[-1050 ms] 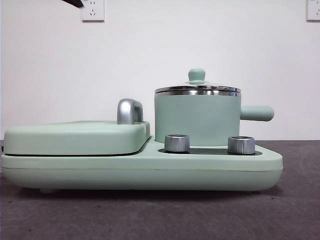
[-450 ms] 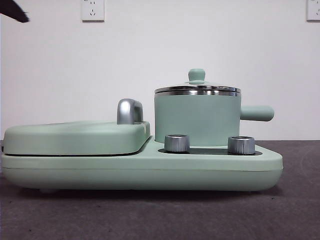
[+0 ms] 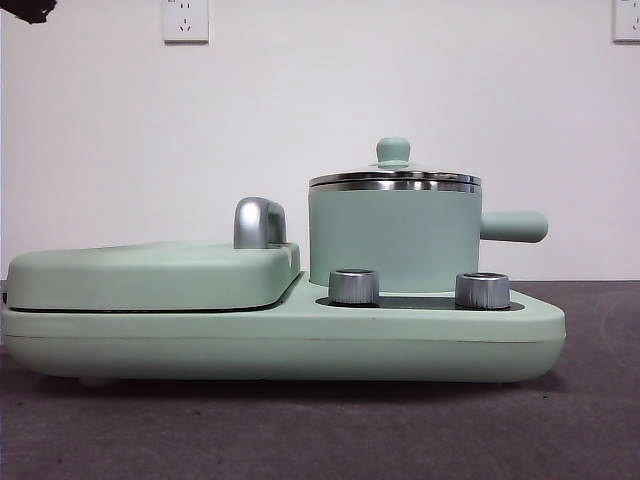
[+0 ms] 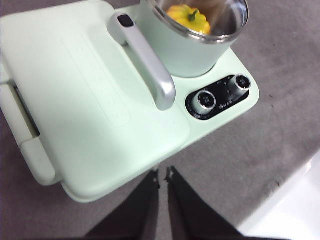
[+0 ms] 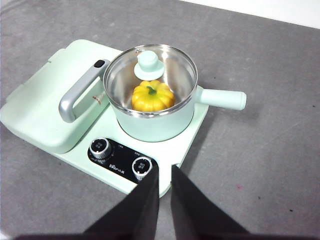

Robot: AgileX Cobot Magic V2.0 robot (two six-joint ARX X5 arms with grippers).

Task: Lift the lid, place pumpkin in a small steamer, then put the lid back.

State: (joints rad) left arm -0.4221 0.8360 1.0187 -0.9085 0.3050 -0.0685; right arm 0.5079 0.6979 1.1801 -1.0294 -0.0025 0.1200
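Note:
The mint-green small steamer (image 3: 395, 240) stands on the right half of the cooker base. The clear glass lid (image 3: 395, 180) with its mint knob sits on the steamer's rim. In the right wrist view the yellow-orange pumpkin (image 5: 152, 96) lies inside the steamer (image 5: 155, 125) under the lid (image 5: 149, 66). The left wrist view shows the pumpkin (image 4: 190, 17) in the steamer (image 4: 185, 50) too. My left gripper (image 4: 162, 175) is shut and empty, high above the cooker's front edge. My right gripper (image 5: 165, 175) is shut and empty, high above the control knobs.
A flat mint-green cover (image 3: 150, 275) with a chrome handle (image 3: 258, 222) fills the left half of the cooker base (image 3: 280, 345). Two chrome knobs (image 3: 354, 286) (image 3: 483, 290) stand in front of the steamer. The steamer's side handle (image 3: 515, 226) sticks out right. An arm's black tip (image 3: 25, 10) shows at the top left corner.
The black arm tip at the top of the front view has moved left to the corner. The steamer, lid and cooker have not moved.

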